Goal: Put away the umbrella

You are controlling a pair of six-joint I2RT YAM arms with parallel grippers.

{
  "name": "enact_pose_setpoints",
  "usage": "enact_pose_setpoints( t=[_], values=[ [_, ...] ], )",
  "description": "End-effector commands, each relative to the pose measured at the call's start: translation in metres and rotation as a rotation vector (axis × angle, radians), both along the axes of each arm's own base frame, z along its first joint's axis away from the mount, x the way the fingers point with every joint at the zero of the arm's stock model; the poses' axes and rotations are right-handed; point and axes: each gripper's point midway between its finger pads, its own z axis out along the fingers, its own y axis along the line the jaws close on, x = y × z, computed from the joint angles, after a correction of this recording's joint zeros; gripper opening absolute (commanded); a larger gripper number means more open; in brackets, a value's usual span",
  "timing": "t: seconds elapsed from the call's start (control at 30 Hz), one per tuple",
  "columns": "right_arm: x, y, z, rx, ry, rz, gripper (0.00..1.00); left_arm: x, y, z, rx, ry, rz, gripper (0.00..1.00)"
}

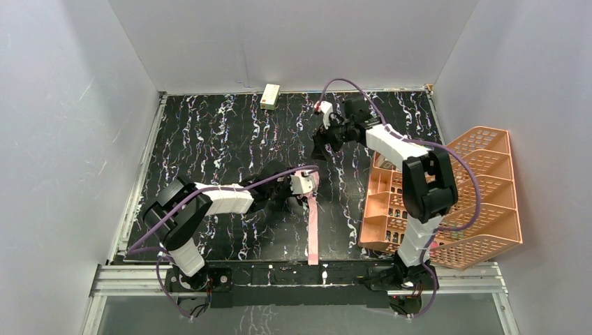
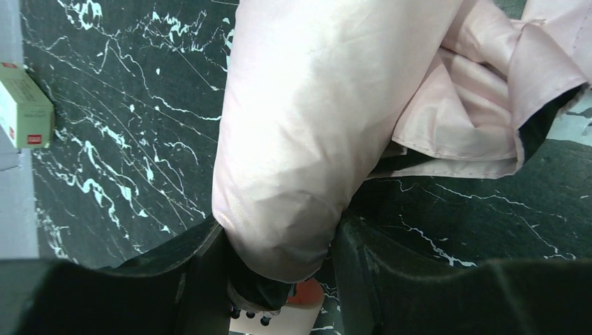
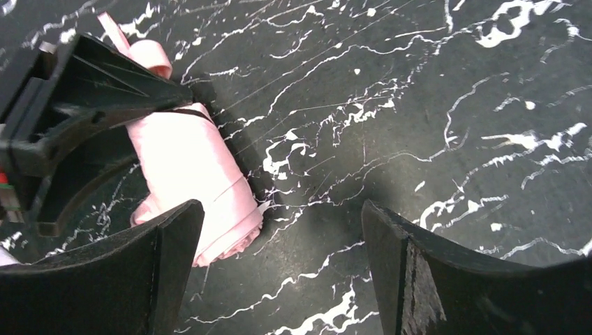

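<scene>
My left pincer (image 2: 279,237) is clamped round the rolled end of the umbrella (image 2: 300,118). I reckon that's to pin the pink fabric so the bundle can't spring loose. Slack folds spill past it onto the bench (image 2: 126,139). My right pincer (image 3: 279,209) stands wide apart with nothing in it. The umbrella is just beside one finger, so it looks set for a second grip.

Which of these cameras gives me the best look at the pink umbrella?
The left wrist view: the umbrella fills it, pink folds with a black underside, clamped in the left pincer. The right wrist view shows its rolled end in that pincer; the top view only a thin pink strip.
</scene>
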Motion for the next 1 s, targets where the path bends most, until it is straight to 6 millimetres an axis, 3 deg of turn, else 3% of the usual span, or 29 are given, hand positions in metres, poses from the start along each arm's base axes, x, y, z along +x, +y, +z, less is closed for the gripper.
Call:
enact_pose_setpoints(
  t=[0.0, 0.37, 0.6, 0.8, 0.97],
  values=[
    [-0.027, 0.013, -0.010, -0.042, 0.070, 0.205, 0.92, -0.011, 0.019, -0.026, 0.133, -0.007, -0.013, 0.00],
    [-0.059, 0.038, -0.058, -0.184, 0.189, 0.386, 0.94, -0.010, 0.022, -0.026, 0.172, -0.067, -0.029, 0.00],
    [-0.059, 0.025, -0.083, -0.294, 0.205, 0.360, 0.91, -0.011, 0.022, -0.027, 0.175, -0.074, -0.032, 0.00],
    [-0.060, 0.015, -0.106, -0.399, 0.223, 0.332, 0.79, -0.009, 0.020, -0.021, 0.152, -0.082, -0.014, 0.00],
    [-0.059, 0.011, -0.118, -0.467, 0.212, 0.306, 0.55, -0.006, 0.014, -0.005, 0.093, -0.077, 0.025, 0.00]
  ],
)
